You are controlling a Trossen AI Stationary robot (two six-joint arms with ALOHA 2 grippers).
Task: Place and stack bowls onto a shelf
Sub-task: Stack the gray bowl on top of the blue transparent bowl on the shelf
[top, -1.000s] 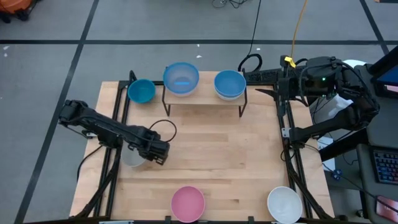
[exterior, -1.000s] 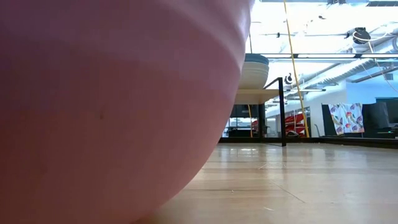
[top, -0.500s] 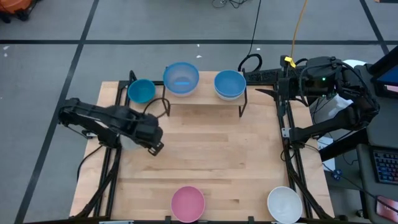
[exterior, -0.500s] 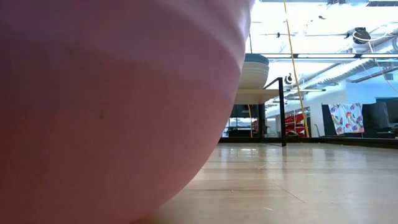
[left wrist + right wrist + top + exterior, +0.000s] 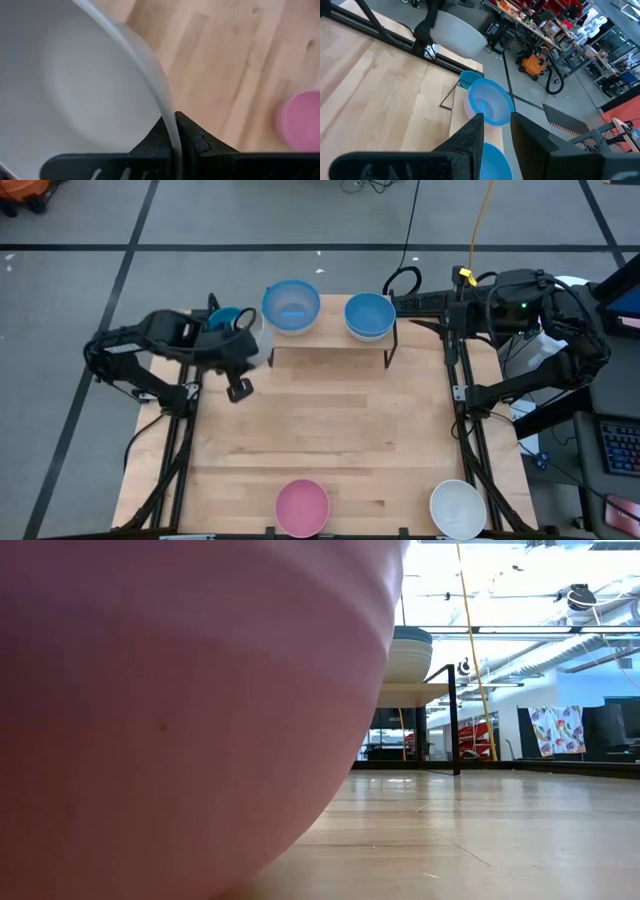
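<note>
Pink bowl [image 5: 302, 507] and white bowl [image 5: 458, 508] sit at the table's near edge, untouched. Left gripper [image 5: 175, 131] is pinched tight on the rim of a grey-white bowl [image 5: 75, 90]. In the last second it lifted that bowl off the table's left side and carried it back, now airborne just left of the shelf [image 5: 330, 340], beside the teal bowl [image 5: 222, 318]. Likely stacking next. Shelf holds a light blue bowl [image 5: 291, 306] and blue bowl [image 5: 369, 314]; mid-table is open. Right gripper [image 5: 492, 125] waits at the far right, slightly parted, holding nothing.
</note>
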